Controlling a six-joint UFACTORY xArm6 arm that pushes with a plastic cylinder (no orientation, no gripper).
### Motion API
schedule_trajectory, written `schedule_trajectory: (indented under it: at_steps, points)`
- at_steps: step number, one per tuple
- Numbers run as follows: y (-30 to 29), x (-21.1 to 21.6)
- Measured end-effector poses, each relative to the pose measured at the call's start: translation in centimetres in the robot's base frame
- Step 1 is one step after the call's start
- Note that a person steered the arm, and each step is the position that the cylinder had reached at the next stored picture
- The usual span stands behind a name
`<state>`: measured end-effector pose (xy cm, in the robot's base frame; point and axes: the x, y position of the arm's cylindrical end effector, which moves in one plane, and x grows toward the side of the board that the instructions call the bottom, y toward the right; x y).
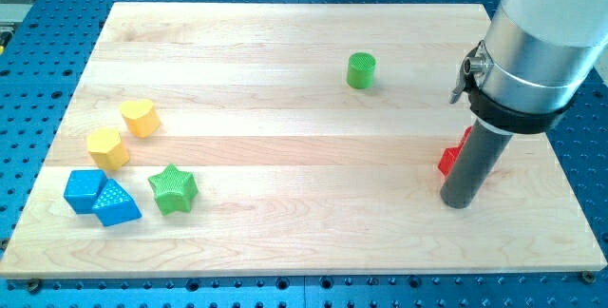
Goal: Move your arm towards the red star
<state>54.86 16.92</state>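
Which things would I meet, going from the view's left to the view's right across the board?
Blue blocks → yellow block → yellow block → green star → green cylinder → red star, with my tip beside it.

arm: view's right, upright | my tip [457, 202]: on the board

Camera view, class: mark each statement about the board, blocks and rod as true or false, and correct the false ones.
1. My tip is right beside the red star. True; the rod hides most of the star.
2. The green cylinder touches the green star. False; they lie far apart.
3. Two blue blocks sit together at the view's lower left. True.
4. The two yellow blocks lie at the view's right. False; they are at the left.
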Motion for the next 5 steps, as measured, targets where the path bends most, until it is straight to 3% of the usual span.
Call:
schedule_trajectory:
  at_steps: [2,5]
  points:
    - [-14.6,1.6]
    - [-13.0,3.9]
